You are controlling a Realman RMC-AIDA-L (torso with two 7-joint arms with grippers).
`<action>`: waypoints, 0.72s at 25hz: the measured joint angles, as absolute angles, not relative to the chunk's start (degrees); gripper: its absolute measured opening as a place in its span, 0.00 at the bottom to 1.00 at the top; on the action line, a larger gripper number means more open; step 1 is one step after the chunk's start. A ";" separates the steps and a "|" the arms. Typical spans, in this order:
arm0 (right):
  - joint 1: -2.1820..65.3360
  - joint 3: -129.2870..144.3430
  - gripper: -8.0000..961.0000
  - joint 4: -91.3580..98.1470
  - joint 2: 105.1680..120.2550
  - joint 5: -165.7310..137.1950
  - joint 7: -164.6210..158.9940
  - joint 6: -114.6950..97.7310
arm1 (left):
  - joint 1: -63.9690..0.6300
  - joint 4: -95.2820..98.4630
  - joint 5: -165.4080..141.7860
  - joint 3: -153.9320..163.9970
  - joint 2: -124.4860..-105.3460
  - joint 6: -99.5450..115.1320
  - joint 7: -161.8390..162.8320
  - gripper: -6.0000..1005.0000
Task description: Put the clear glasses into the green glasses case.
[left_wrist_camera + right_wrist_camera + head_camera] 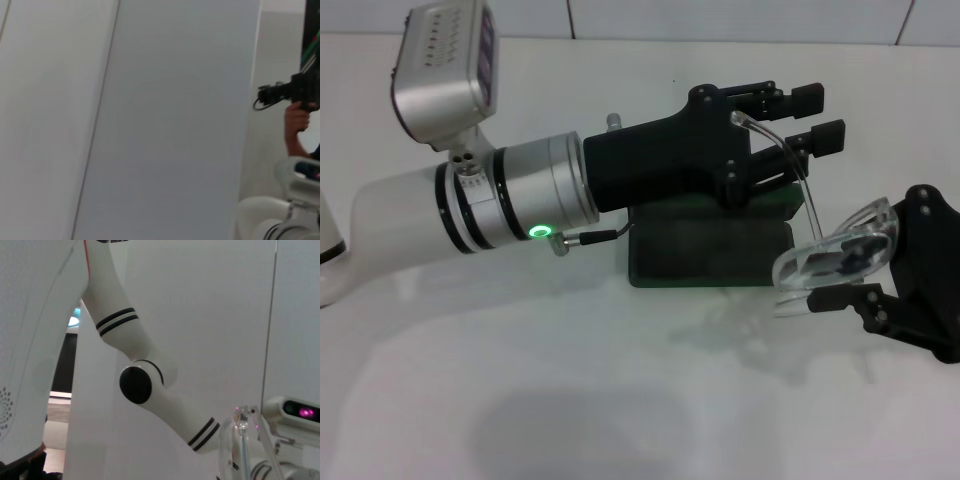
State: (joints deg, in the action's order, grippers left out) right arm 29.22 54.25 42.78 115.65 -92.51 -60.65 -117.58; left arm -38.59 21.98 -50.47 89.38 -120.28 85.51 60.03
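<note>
Nearest me, my right hand [865, 285] pinches the clear glasses [840, 250] by the front frame, holding them in the air just off the right end of the green glasses case [710, 250]. One thin temple arm arcs up and back toward my left hand [810, 115], whose fingers [808, 96] stand partly closed; the temple tip lies close by them, though I cannot tell whether it touches. The case sits on the white surface [570, 400], open as far as I can judge — my left forearm covers its far side. So the glasses are lifted but not in the case yet — lowering them in, releasing and perhaps closing the lid remain.
</note>
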 joint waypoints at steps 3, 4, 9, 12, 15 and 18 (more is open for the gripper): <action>29.12 54.23 0.13 42.73 115.70 -92.42 -61.48 -116.78 | -38.40 22.03 -50.28 89.49 -120.22 87.13 59.98 0.43; 29.11 54.22 0.13 42.58 115.72 -92.30 -61.92 -116.29 | -38.31 22.04 -50.28 89.53 -120.20 87.64 59.87 0.43; 29.24 54.22 0.13 41.75 115.74 -92.08 -63.45 -114.37 | -37.72 22.15 -50.57 90.15 -120.15 89.33 59.51 0.43; 29.38 54.22 0.13 41.51 115.77 -92.06 -63.63 -113.79 | -37.67 22.16 -50.58 90.72 -120.11 89.40 59.50 0.43; 29.71 54.26 0.13 41.46 115.84 -92.05 -64.36 -113.44 | -37.50 22.22 -50.64 91.25 -120.11 89.96 59.50 0.43; 29.83 54.74 0.13 41.46 115.82 -92.05 -64.87 -113.42 | -37.31 22.24 -50.68 91.33 -120.12 90.24 59.50 0.43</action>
State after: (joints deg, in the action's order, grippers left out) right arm 29.83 54.74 41.46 115.82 -92.05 -64.87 -113.42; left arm -37.31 22.24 -50.68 91.33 -120.12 90.25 59.50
